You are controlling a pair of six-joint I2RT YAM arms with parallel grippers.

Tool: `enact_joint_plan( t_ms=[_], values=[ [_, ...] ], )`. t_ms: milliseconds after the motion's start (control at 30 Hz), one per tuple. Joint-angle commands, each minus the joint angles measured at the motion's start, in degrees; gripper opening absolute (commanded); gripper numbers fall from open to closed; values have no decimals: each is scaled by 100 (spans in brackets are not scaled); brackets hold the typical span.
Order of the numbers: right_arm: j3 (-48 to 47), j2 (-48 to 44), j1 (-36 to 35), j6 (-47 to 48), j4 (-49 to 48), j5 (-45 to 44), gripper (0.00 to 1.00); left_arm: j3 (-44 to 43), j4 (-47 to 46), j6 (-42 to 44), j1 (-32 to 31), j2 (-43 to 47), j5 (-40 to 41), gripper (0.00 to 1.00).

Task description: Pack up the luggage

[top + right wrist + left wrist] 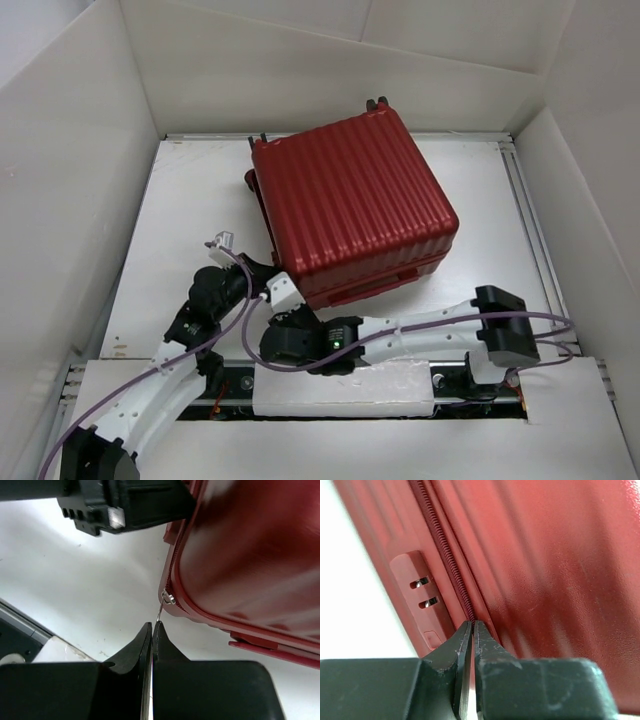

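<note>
Evidently the luggage [350, 200] lies closed, its contents hidden.

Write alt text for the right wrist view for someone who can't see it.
The right gripper pinches the thin metal zipper pull at a corner of the dark red luggage. Part of the left arm shows above.

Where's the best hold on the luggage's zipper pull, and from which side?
Pinch the thin metal tab hanging off the slider at the luggage corner, coming from outside the corner: it sticks clear of the shell. The right gripper seems shut on it.
</note>
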State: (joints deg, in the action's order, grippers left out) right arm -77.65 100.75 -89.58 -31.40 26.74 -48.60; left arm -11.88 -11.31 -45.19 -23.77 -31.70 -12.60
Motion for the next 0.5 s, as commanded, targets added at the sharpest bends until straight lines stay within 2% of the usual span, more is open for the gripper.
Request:
enact_joint_plan(
  t_ms=[0, 133, 167, 200, 233, 300, 333, 367, 467],
  values=[
    [240, -949, -894, -559, -2200, 844, 0, -114, -854, -122, -233, -266, -1393, 0],
    [1075, -1812, -1000, -1165, -1753, 764, 0, -113, -1127, -262, -233, -336, -1517, 2],
    [1233, -1935, -1000, -1297, -1569, 869, 27, -113, -1128, -262, -233, -336, -1517, 4],
    [1234, -2058, -1113, -1447, -1341, 730, 37, -113, -1206, -262, -233, -389, -1517, 8],
    [1234, -2259, -1201, -1796, -712, 494, 41, -182, -1207, -262, -233, -450, -1517, 9],
    [1113, -2428, -1351, -2193, 73, -76, 46, -323, -1268, -262, -233, -564, -1587, 10],
    [1111, -2629, -1412, -2404, 764, -227, 48, -376, -1329, -262, -233, -643, -1588, 13],
    [1050, -2752, -1413, -2737, 1032, -333, 48, -524, -1330, -193, -233, -783, -1675, 16],
    [1050, -3296, -1413, -2810, 1604, -773, 52, -928, -744, 123, -233, -672, -1458, 31]
  ],
)
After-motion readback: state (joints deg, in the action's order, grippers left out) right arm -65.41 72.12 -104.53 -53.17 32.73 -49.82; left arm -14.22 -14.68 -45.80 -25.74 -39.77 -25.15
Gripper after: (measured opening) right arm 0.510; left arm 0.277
